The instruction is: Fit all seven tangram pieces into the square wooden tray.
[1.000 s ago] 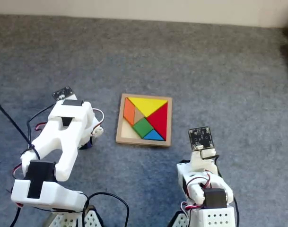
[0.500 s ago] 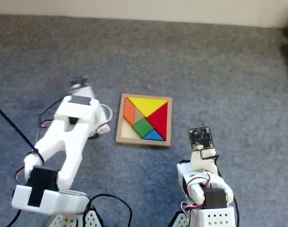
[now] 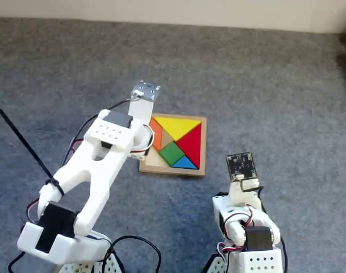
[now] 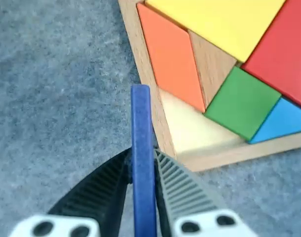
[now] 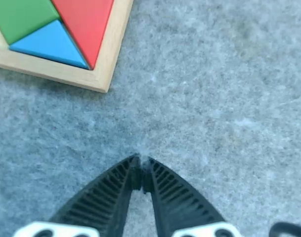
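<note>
The square wooden tray (image 3: 174, 172) lies mid-table with a yellow triangle (image 3: 175, 125), a red triangle (image 3: 192, 142), an orange parallelogram (image 3: 155, 135), a green square (image 3: 171, 152) and a light blue triangle (image 3: 184, 162) in it. Bare tray floor (image 4: 190, 131) shows beside the orange piece (image 4: 172, 61). My left gripper (image 4: 142, 158) is shut on a dark blue piece (image 4: 142, 128), held on edge just above the tray's rim (image 4: 145, 74) at its left side. My right gripper (image 5: 141, 165) is shut and holds nothing, low over the carpet a little off the tray's corner (image 5: 103, 81).
Grey carpet (image 3: 263, 85) covers the table on every side of the tray. The left arm (image 3: 107, 148) leans over the tray's left edge, its cables trailing behind. The right arm (image 3: 244, 187) sits folded near the front edge.
The left arm has swung right and forward from the carpet on the left until its wrist is over the tray's left edge. The right arm has kept still.
</note>
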`<act>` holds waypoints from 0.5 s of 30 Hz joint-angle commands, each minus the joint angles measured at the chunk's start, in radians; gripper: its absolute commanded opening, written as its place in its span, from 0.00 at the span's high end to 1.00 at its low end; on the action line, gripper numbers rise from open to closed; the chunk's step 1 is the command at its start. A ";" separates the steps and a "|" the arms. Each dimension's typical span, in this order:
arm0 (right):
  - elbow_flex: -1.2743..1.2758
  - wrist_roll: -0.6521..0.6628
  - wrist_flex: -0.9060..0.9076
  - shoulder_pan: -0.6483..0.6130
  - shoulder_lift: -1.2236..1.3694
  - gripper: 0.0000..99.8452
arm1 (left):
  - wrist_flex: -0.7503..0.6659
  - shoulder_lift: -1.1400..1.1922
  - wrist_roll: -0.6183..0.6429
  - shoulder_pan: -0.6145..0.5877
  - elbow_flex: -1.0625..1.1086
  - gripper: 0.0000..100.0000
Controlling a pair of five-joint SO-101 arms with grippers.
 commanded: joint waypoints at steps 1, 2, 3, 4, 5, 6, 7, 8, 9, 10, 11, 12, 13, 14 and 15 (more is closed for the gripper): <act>0.143 -0.005 0.010 0.010 -0.033 0.98 | -0.011 0.065 0.005 0.022 -0.101 0.99; 0.143 -0.005 0.010 0.010 -0.033 0.98 | -0.011 0.097 0.005 0.022 -0.124 0.99; 0.143 -0.005 0.010 0.010 -0.033 0.98 | -0.008 0.130 0.005 0.022 -0.143 0.99; 0.143 -0.005 0.010 0.010 -0.033 0.98 | -0.008 0.154 0.005 0.022 -0.159 0.99; 0.143 -0.005 0.010 0.010 -0.033 0.98 | -0.006 0.180 0.005 0.022 -0.173 0.99; 0.143 -0.005 0.010 0.010 -0.033 0.98 | -0.005 0.194 0.005 0.022 -0.183 0.99; 0.143 -0.005 0.010 0.010 -0.033 0.98 | -0.005 0.199 0.005 0.022 -0.193 0.99; 0.143 -0.005 0.010 0.010 -0.033 0.98 | -0.005 0.199 0.005 0.028 -0.194 0.99; 0.143 -0.005 0.010 0.010 -0.033 0.98 | -0.005 0.200 0.005 0.039 -0.196 0.99; 0.143 -0.005 0.010 0.010 -0.033 0.98 | -0.005 0.200 0.005 0.050 -0.194 0.99; 0.143 -0.005 0.010 0.010 -0.033 0.98 | -0.005 0.200 0.005 0.065 -0.193 0.99; 0.143 -0.005 0.010 0.010 -0.033 0.98 | -0.005 0.200 0.005 0.081 -0.193 0.99; 0.143 -0.005 0.010 0.010 -0.033 0.98 | -0.005 0.200 0.005 0.093 -0.193 0.99; 0.143 -0.005 0.010 0.010 -0.033 0.98 | -0.005 0.200 0.005 0.104 -0.193 0.99; 0.143 -0.005 0.010 0.010 -0.033 0.98 | -0.005 0.203 0.005 0.110 -0.193 0.98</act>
